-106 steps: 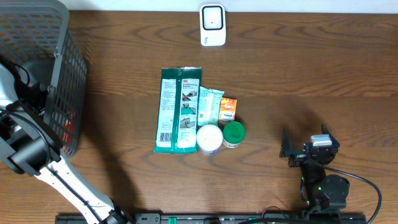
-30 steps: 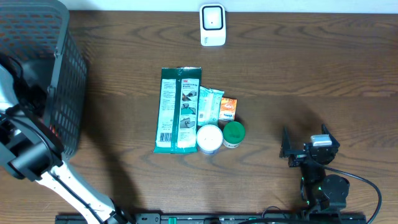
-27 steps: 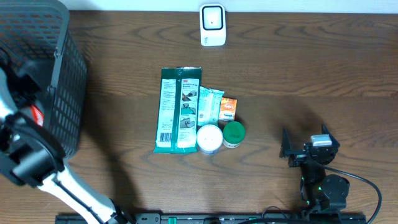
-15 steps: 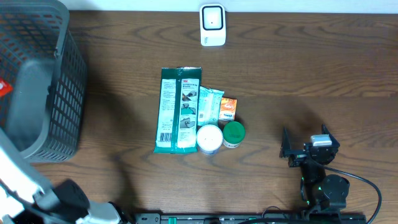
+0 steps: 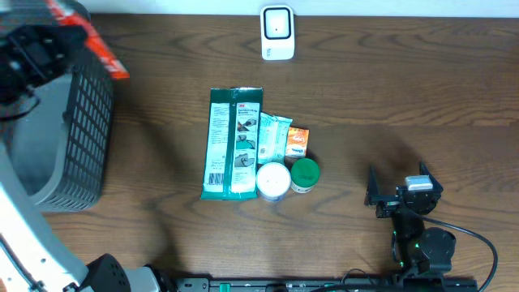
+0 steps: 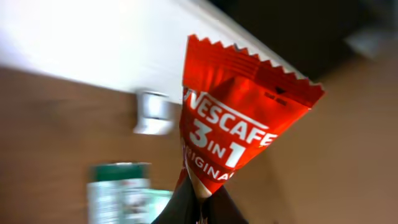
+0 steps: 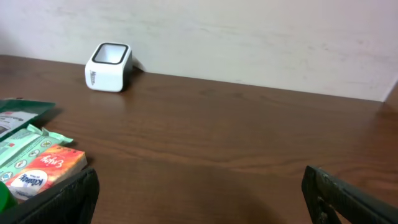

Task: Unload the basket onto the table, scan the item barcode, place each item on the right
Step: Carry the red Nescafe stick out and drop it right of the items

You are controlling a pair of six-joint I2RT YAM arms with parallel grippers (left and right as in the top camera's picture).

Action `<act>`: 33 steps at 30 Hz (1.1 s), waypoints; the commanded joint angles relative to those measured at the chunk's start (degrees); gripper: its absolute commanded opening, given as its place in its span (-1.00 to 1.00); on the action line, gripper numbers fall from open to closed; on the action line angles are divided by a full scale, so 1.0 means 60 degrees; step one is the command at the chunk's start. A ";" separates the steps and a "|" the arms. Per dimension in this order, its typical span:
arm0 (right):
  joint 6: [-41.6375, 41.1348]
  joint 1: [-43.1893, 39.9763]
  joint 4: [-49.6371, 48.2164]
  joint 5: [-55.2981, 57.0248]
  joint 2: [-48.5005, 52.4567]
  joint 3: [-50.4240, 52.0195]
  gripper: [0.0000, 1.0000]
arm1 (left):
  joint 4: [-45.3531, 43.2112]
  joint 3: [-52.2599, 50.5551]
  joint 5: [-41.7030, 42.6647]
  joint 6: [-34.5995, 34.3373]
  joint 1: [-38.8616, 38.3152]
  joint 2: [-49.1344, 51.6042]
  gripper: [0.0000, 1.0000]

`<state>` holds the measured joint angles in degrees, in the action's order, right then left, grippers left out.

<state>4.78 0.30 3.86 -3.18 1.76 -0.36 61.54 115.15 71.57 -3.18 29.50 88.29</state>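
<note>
Your left arm (image 5: 18,235) runs up the left edge of the overhead view, its white link rising from the near side to a black wrist at the far left corner. Your left gripper (image 5: 45,45) is raised there, its fingers (image 6: 177,208) pinched tight on the middle of a red sachet (image 6: 236,130). Your right arm (image 5: 426,247) is folded at the near right. Your right gripper (image 5: 397,186) sits low and level, pointing toward the far side, jaws spread wide with nothing between them.

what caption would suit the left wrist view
Left end effector shut on a red coffee sachet, white scanner blurred behind.
</note>
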 commanded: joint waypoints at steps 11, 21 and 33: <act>-0.0109 0.0004 0.0040 0.0018 0.0004 0.0007 0.99 | 0.0266 0.0015 0.3096 0.0554 -0.3118 0.0138 -0.85; -0.0109 0.0004 0.0040 0.0018 0.0004 0.0007 0.99 | 0.1796 -0.0324 -0.0565 0.1759 -0.4954 0.0157 -0.86; -0.0109 0.0004 0.0040 0.0018 0.0004 0.0007 0.99 | 0.1628 -0.2065 -0.4011 0.2091 -0.7176 0.0798 -0.85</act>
<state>4.75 0.30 3.86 -3.18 1.76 -0.36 71.92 104.92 52.23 7.94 -12.08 90.78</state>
